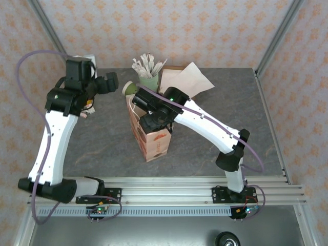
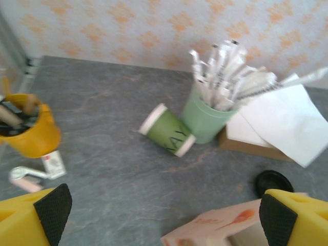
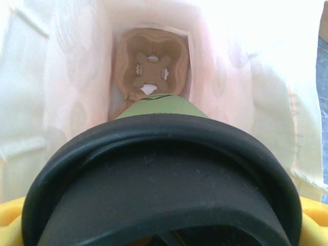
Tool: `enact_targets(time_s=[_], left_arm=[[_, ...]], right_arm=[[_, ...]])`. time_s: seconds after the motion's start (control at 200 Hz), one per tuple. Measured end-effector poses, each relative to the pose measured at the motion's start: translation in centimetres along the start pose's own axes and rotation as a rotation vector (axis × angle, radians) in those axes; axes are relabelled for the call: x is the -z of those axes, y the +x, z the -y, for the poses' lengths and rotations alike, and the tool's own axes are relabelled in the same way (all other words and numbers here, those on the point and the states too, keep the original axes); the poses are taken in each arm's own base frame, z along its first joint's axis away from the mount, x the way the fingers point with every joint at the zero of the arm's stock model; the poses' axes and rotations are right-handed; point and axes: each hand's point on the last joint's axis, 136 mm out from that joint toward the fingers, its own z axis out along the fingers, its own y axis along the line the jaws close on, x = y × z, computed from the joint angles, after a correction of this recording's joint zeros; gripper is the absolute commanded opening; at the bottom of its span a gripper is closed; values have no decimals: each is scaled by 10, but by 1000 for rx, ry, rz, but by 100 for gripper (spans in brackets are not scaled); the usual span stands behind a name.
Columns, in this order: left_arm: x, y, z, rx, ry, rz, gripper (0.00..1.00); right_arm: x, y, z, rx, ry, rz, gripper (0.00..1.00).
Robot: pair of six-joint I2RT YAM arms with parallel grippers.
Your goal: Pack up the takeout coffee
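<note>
My right claw (image 3: 164, 228), clamped on the black-lidded dark green paper cup (image 3: 161, 154), should lower it upright (no tilting) deep into the pale paper bag (image 3: 61, 77).

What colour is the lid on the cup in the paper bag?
The lid is black; the right wrist view shows it best.

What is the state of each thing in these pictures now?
paper bag: upright, open.
takeout coffee: lidded, held inside the paper bag.
right gripper: shut on the takeout coffee.
left gripper: open, empty.
dark green cup: lidless, on its side.
pale green cup: upright, full of sticks.
</note>
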Motion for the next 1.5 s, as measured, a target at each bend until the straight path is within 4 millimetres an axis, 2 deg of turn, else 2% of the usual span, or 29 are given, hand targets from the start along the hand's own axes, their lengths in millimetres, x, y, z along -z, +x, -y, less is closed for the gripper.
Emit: enact_targets(time_s=[0.1,0.185,0.23,0.33,0.41,0.58,0.831,0.906,1.006,1.211,1.386,1.501], left_arm=[[-16,-2,18,-29,102,-44,91],[-19,-9,32,-71,206,-67,88],[-20,-6,38,-97,257,-87,86],[-20,13,46,-149,342,-141,83],[-21,36,51,-187,400,-196,80],[-39,84,44,-249,425,-312,76],[-64,95,48,-305,470,-350,74],[-71,99,51,-323,495,-365,68],[-77,104,54,-350,513,-380,47],[-76,104,54,-411,511,-365,17],[-58,103,52,-421,508,-329,2],[-47,102,52,-412,506,-303,0]], right_arm=[[-2,-8,-9,5,-36,14,65],[-3,-9,-14,2,-61,16,65],[-5,-10,-17,1,-70,17,66],[-9,-10,-19,0,-77,16,66],[-10,-11,-19,1,-76,19,66],[-11,-14,-19,0,-67,32,66],[-24,-16,-23,2,-63,20,66],[-29,-14,-23,4,-60,12,66],[-30,-13,-23,5,-57,6,66],[-30,-14,-23,11,-58,13,64],[-35,-15,-21,0,-40,10,63],[-46,-14,-22,-30,-23,-10,62]])
